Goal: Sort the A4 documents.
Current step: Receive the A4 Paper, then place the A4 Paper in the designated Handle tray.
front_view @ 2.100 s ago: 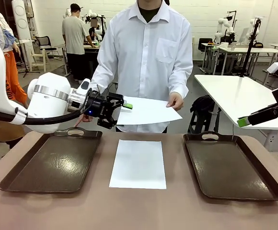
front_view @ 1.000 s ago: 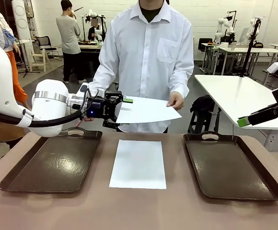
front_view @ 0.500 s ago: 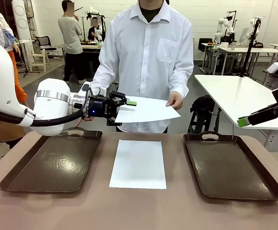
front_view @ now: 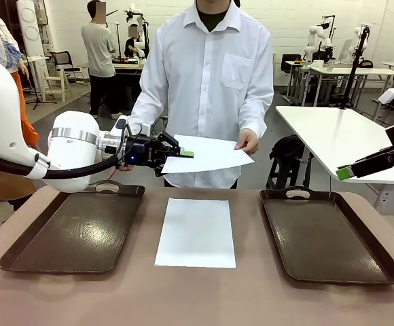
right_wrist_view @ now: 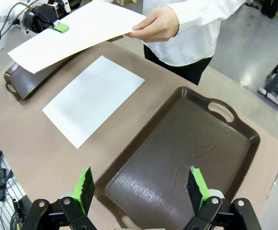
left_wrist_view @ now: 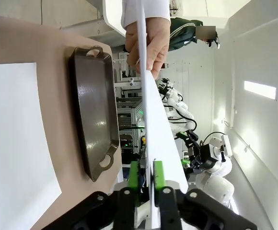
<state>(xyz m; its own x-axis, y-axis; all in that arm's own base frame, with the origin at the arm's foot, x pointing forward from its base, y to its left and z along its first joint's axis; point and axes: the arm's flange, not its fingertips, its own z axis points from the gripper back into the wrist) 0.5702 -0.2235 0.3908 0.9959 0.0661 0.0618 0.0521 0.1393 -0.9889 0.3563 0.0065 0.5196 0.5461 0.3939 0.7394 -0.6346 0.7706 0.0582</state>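
Left gripper (left_wrist_view: 146, 167) jaws pinching sheet (front_view: 210, 155), wrist view edge-on

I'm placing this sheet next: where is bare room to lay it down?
The left tray and the right tray are both bare. Table strips beside the flat sheet are narrow. Crowded above the far edge: the left tool grips the held sheet, the person's hand on its other end.

Sheet (front_view: 214, 155) matt paper; tray (front_view: 326, 238) glossy (plastic, faintly textured).
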